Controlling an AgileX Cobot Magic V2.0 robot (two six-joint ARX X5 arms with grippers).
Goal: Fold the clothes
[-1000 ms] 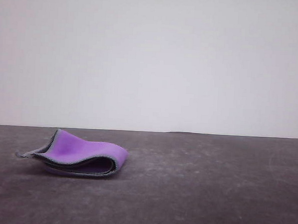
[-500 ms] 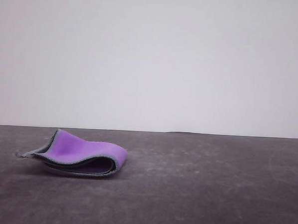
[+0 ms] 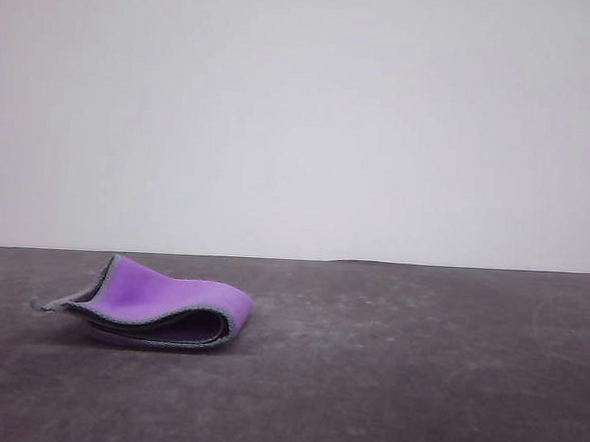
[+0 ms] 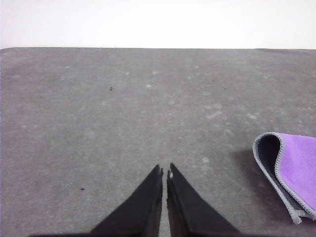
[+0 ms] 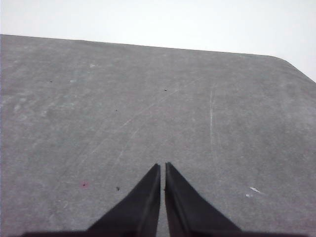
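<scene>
The clothes [image 3: 162, 305] are one small thick cloth lying folded over on the dark table at the left, purple face up, dark grey inside, light grey stitched edge. In the left wrist view the cloth [image 4: 296, 173] shows at the edge of the frame, off to the side of my left gripper [image 4: 164, 173]. That gripper is shut, its black fingers nearly touching, with nothing between them, over bare table. My right gripper [image 5: 162, 168] is also shut and holds nothing, over bare table away from the cloth.
The dark grey table [image 3: 416, 366] stretches out to the right of the cloth. A plain white wall [image 3: 300, 122] stands behind its far edge. The table's corner [image 5: 291, 64] shows in the right wrist view.
</scene>
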